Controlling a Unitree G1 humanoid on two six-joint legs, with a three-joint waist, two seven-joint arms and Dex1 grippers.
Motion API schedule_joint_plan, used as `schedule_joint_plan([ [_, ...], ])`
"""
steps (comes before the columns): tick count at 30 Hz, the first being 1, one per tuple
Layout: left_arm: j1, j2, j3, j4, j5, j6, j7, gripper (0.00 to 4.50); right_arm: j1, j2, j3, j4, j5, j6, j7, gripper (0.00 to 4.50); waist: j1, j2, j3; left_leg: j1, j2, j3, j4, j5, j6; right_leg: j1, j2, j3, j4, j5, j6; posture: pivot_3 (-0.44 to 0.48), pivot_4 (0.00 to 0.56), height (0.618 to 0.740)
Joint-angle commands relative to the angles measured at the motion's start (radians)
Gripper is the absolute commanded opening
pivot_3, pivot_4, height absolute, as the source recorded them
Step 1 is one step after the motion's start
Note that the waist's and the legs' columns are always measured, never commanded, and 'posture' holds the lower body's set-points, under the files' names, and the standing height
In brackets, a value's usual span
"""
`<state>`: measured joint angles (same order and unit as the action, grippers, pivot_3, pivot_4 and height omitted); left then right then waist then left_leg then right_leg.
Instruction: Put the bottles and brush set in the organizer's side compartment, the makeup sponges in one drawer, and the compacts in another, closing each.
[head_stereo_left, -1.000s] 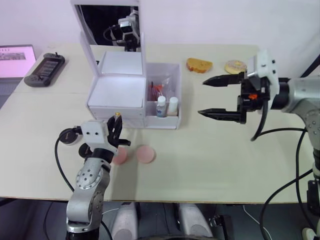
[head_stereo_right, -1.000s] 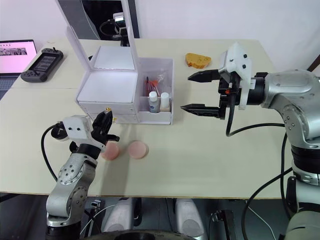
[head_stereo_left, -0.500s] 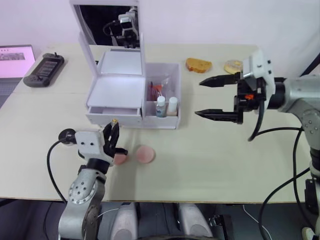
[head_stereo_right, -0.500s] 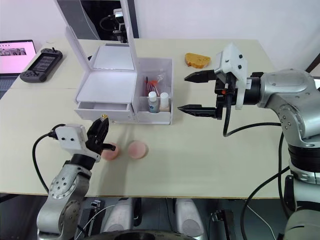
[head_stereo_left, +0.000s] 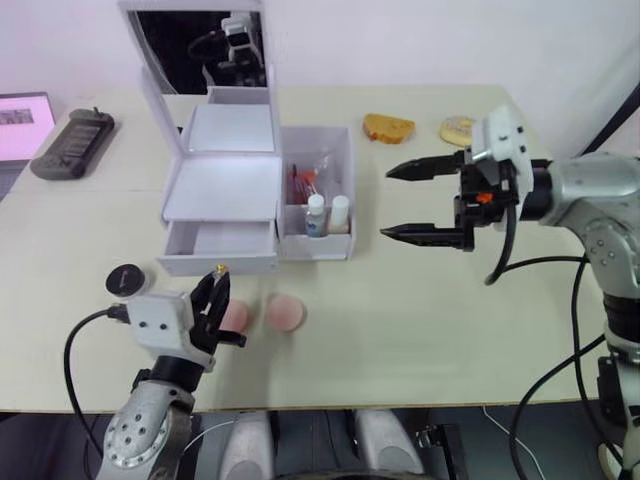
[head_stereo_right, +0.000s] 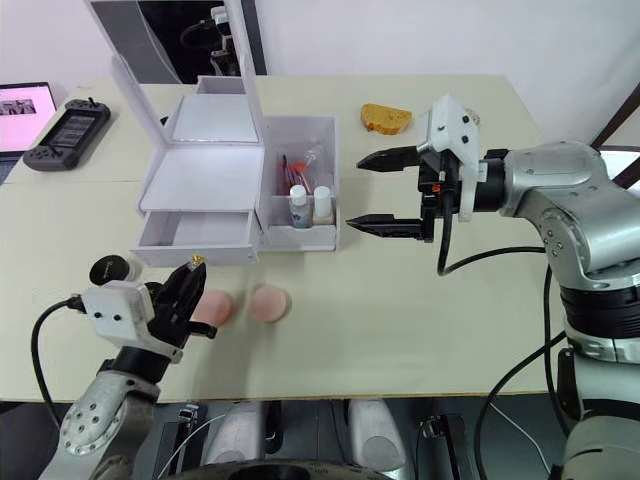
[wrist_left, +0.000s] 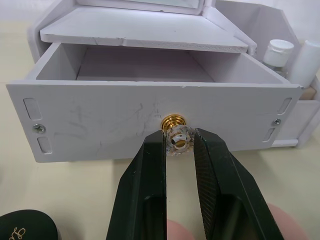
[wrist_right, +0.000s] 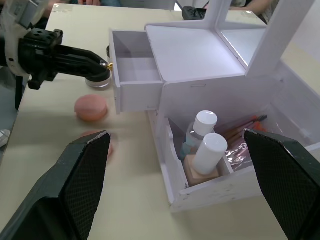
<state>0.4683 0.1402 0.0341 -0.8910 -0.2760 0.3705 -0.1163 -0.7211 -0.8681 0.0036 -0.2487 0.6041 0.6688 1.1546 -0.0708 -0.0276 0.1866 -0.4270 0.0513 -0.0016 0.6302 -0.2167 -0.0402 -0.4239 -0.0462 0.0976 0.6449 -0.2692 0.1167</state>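
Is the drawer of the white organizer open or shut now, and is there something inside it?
Open and empty: the drawer stands pulled out from the organizer, its inside bare, with the left hand closed on its knob.

We see the organizer (wrist_left: 100, 125) as matt white plastic, faintly scuffed, its knob (wrist_left: 176, 136) clear and faceted on shiny brass. Our fingers (wrist_left: 150, 200) look black with textured inner faces; the worktop (head_stereo_left: 400, 320) is matt beige

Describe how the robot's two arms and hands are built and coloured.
Both arms are rounded silver-grey metal segments with black joints and loose black cables. Each wrist carries a white boxy housing. The left hand and the right hand each have two long, tapering black fingers with textured inner faces. A small orange part sits by the right hand's base.
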Motion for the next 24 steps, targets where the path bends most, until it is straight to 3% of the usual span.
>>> schedule_joint_plan([
  [1,0.043,-0.003,0.005,-0.093,-0.019,-0.022,0.002,0.27,-0.030,0.008,-0.009,-0.006,0.002,-0.021,0.010,4.50,0.000,0.000,0.000,0.000,0.000,0.000,0.000,-0.001,0.002,0.000,0.000,0.000,0.000,0.000,0.001,0.000,0.150,0.740],
  [14,0.177,-0.003,0.071,-0.129,-0.092,-0.050,-0.020,0.27,-0.025,0.033,0.001,0.007,-0.005,-0.036,0.015,4.50,-0.002,0.000,0.000,0.000,0.000,0.001,0.000,-0.006,0.010,-0.001,0.000,0.000,0.000,-0.002,0.001,0.000,0.150,0.740],
  [24,0.191,0.032,0.088,-0.129,-0.115,-0.051,-0.047,0.27,-0.010,0.045,-0.004,0.004,-0.012,-0.046,0.005,4.50,-0.001,0.000,0.000,0.001,0.000,0.001,0.006,-0.006,0.009,0.000,0.001,0.001,0.001,-0.001,-0.003,0.000,0.150,0.740],
])
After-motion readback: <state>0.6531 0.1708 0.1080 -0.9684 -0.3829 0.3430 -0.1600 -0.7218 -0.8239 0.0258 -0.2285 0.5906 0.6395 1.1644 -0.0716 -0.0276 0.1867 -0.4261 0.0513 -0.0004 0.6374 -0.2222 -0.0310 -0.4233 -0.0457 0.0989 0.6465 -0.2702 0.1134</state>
